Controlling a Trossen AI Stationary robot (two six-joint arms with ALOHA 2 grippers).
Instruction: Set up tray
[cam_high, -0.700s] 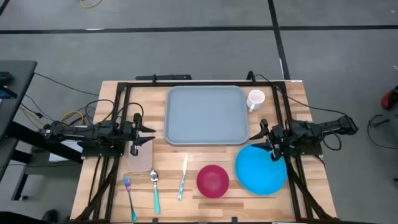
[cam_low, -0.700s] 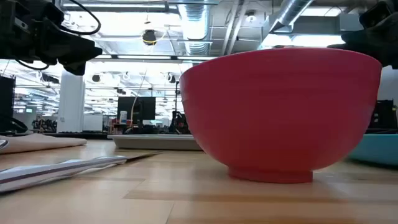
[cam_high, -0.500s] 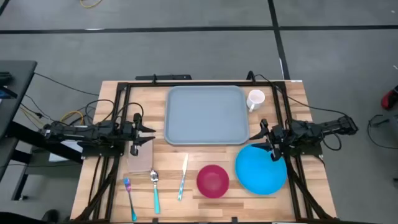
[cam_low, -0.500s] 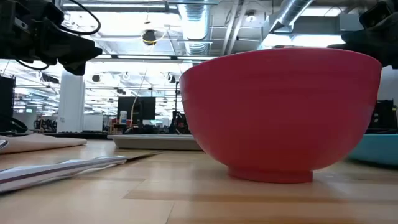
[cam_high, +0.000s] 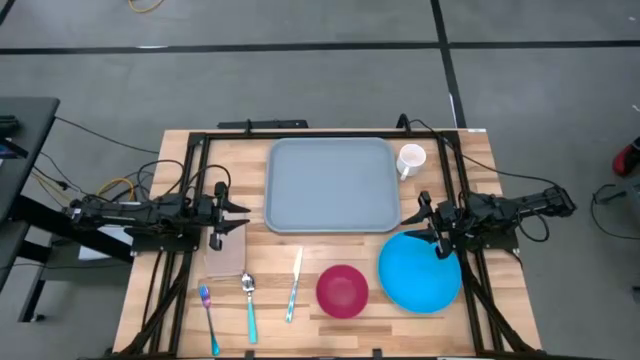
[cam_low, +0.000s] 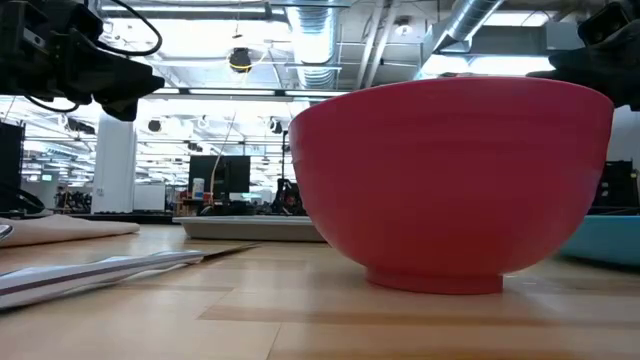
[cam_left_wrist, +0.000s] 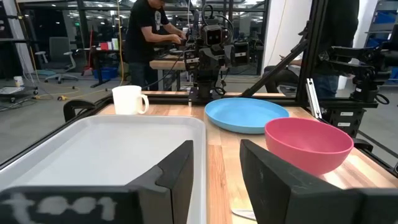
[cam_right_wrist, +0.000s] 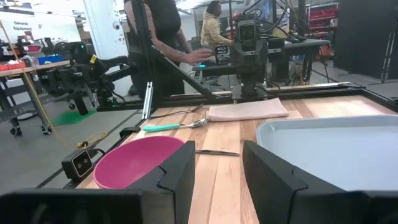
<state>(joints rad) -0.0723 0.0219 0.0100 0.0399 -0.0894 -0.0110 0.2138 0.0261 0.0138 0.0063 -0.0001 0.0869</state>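
Observation:
The grey-blue tray (cam_high: 330, 185) lies flat on the wooden table at the far middle, with nothing on it. My left gripper (cam_high: 243, 213) hovers open just off the tray's left near corner and points toward the table's right. My right gripper (cam_high: 419, 214) hovers open off the tray's right near corner, above the far rim of the blue plate (cam_high: 420, 270), and points left. In the left wrist view the tray (cam_left_wrist: 106, 149) lies ahead of my open fingers (cam_left_wrist: 180, 177). In the right wrist view the tray (cam_right_wrist: 329, 149) lies beside my open fingers (cam_right_wrist: 177, 180).
A white mug (cam_high: 411, 160) stands by the tray's far right corner. Along the near edge lie a pink bowl (cam_high: 342, 290), a knife (cam_high: 294, 285), a teal-handled spoon (cam_high: 249, 305), a fork (cam_high: 208, 315) and a folded napkin (cam_high: 225, 250). A black frame (cam_high: 300, 135) borders the table.

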